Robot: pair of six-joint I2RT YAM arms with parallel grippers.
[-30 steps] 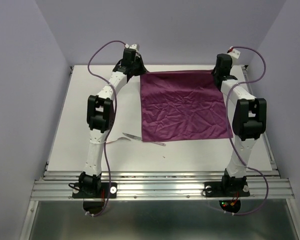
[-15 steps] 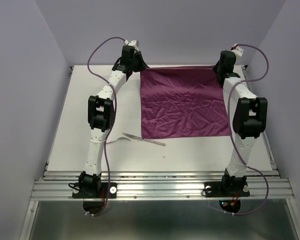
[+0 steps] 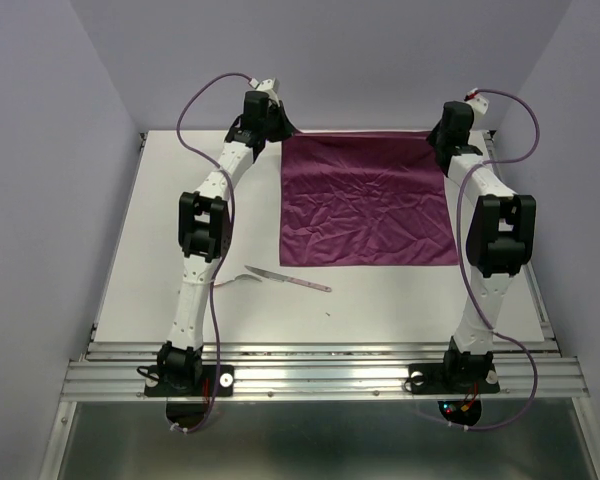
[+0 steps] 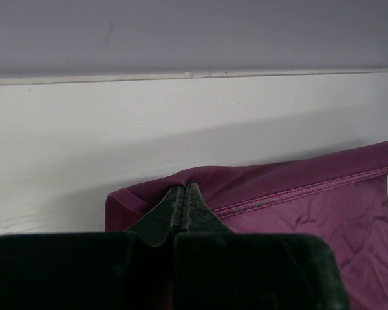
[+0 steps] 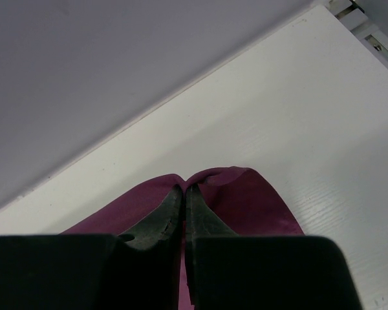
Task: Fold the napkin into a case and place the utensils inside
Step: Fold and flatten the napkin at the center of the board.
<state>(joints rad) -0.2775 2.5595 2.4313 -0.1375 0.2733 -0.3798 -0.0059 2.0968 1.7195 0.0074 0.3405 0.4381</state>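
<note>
At far edge of napkin [image 3: 365, 205], left gripper [image 4: 183, 187] and right gripper [image 5: 184, 188] each clamp corner; we hold it taut, move both together, fold square.

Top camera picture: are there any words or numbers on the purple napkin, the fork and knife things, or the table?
There is no text that can be read in any view.
napkin: plain purple cloth, no label or print showing.
utensils: too small to tell if anything is stamped on them.
table: bare white, no writing or signs.
</note>
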